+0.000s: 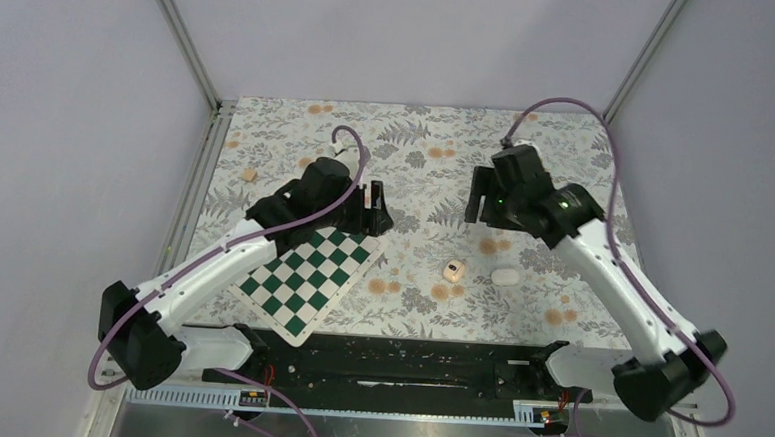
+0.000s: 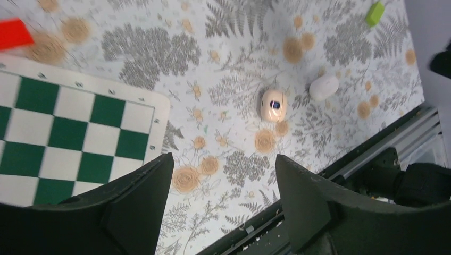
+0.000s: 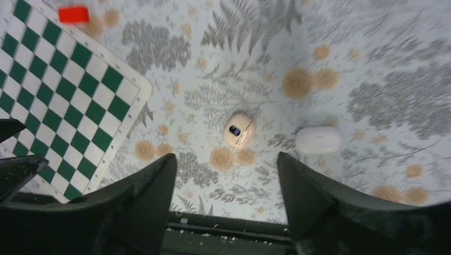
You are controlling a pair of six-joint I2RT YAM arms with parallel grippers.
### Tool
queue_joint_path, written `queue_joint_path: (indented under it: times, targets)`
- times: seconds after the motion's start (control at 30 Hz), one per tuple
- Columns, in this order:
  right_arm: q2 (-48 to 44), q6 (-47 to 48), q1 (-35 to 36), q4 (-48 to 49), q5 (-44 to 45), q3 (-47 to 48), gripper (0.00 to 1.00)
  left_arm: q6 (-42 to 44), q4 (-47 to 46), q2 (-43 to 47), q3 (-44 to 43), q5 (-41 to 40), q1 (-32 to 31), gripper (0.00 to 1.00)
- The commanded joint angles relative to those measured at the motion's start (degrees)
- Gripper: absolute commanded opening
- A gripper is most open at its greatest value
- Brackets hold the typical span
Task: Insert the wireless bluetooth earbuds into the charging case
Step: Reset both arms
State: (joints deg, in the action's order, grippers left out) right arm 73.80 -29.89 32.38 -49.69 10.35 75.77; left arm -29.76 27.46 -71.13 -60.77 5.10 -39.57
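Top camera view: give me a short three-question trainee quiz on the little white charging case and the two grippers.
1. True or false: the small white rounded plastic charging case, tan and dark inside, lies on the green-and-white chessboard.
2. What lies beside the case, on the right arm's side? A: a plain white oval object. B: a blue cup. C: a metal spoon.
3. Which holds something, the left gripper or the right gripper?

Key
1. False: it lies on the floral tablecloth, apart from the board.
2. A.
3. Neither: both are open and empty.
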Motion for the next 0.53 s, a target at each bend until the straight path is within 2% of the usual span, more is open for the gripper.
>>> queue_joint_path:
  times: [0.0, 0.1, 0.27, 0.43, 0.5]
  targets:
    - [-9.5, 5.7, 0.4, -2.7, 13.3, 4.1, 0.83, 3.9, 0.4, 4.2, -5.6, -7.0, 0.9, 0.72]
    - [-13.9, 6.9, 0.4, -3.4, 22.5, 3.6, 0.94, 5.0, 2.1, 4.0, -7.9, -9.6, 1.2, 0.74]
    - [-17.1, 7.6, 0.4, -3.4, 32.4, -0.3, 0.95, 6.8, 5.3, 3.0, -12.0, -14.7, 1.3, 0.77]
    - [-18.6, 3.7, 0.4, -2.9, 34.4, -5.4, 0.93, 6.2, 5.7, 4.3, -11.9, -21.4, 1.4, 0.77]
    - [-20.8, 3.4, 0.4, -0.8, 32.6, -7.5, 0.94, 5.5, 5.8, 5.1, -11.2, -23.0, 1.4, 0.81]
